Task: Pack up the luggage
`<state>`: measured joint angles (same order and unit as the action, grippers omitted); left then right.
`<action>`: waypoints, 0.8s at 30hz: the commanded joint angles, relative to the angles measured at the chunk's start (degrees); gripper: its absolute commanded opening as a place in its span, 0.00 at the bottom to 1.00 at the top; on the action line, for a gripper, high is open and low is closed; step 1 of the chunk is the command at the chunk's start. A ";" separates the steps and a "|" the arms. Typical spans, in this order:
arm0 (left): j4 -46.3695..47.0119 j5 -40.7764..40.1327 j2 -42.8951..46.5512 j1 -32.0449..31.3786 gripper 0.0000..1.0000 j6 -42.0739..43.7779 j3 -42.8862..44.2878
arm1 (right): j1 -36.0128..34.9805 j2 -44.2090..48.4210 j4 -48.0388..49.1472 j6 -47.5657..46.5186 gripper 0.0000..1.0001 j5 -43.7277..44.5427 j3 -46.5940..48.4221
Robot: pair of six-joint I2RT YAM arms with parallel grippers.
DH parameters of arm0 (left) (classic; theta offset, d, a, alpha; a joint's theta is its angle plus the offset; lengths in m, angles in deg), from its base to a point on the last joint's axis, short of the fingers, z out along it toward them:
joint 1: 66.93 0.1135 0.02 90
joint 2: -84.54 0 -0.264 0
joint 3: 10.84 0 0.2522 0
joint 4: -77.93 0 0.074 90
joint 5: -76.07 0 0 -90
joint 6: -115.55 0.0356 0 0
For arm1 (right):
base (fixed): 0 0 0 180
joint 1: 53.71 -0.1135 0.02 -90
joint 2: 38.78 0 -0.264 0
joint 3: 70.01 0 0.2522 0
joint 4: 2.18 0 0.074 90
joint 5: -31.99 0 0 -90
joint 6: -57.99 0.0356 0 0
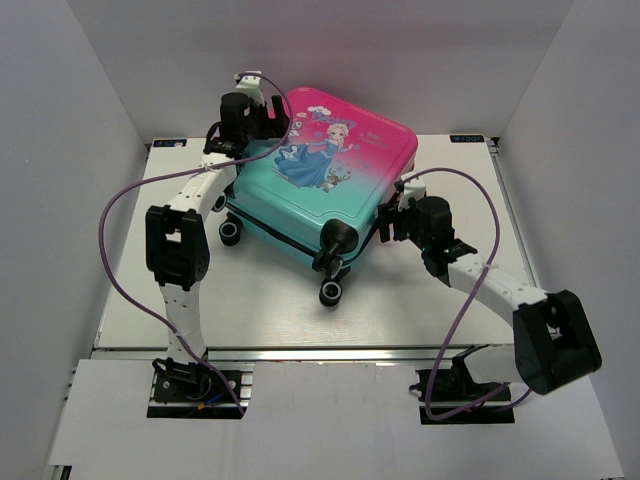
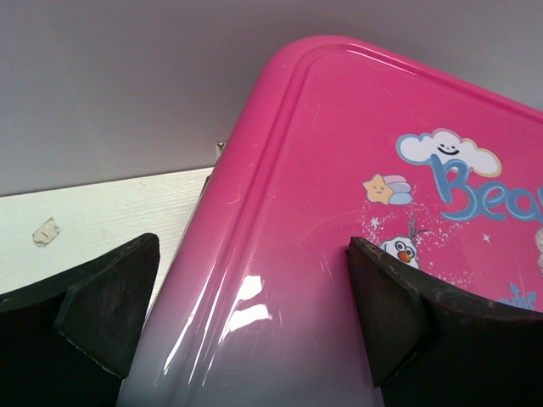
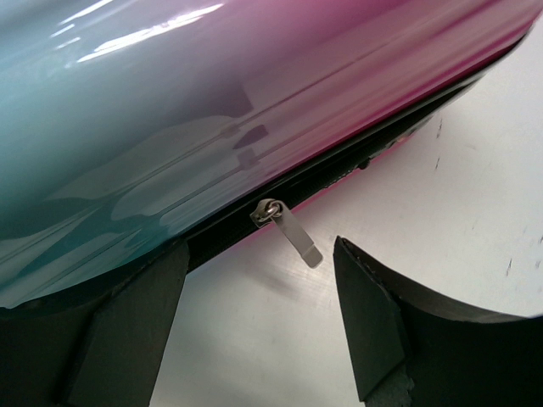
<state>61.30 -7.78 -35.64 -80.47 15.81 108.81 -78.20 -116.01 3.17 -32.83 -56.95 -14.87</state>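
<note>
The luggage [image 1: 320,165] lies flat and closed on the table, pink at the far end and teal at the near end, princess print up, black wheels [image 1: 331,292] toward me. My left gripper [image 1: 268,106] is open over its far left corner; in the left wrist view [image 2: 252,284] the jaws stand wide apart above the pink shell [image 2: 339,153], one finger [image 2: 390,314] over the shell. My right gripper [image 1: 394,217] is open at the suitcase's right side. In the right wrist view [image 3: 259,263] a silver zipper pull [image 3: 293,235] hangs from the black zipper line between the jaws, touching neither.
The white table [image 1: 250,310] is enclosed by pale walls at the back and both sides. Purple cables [image 1: 110,240] loop off both arms. Bare tabletop shows in front of the wheels and to the right of the suitcase [image 3: 441,195].
</note>
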 commanded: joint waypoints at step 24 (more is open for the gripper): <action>-67.06 -25.57 67.23 -14.67 0.98 -54.38 -32.75 | -24.64 22.55 -12.16 11.80 0.89 8.96 -3.50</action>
<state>6.54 -29.46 26.76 -94.83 -23.97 79.41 -102.86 -96.65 -4.17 -24.15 -51.82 -16.79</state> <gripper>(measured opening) 0.982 0.892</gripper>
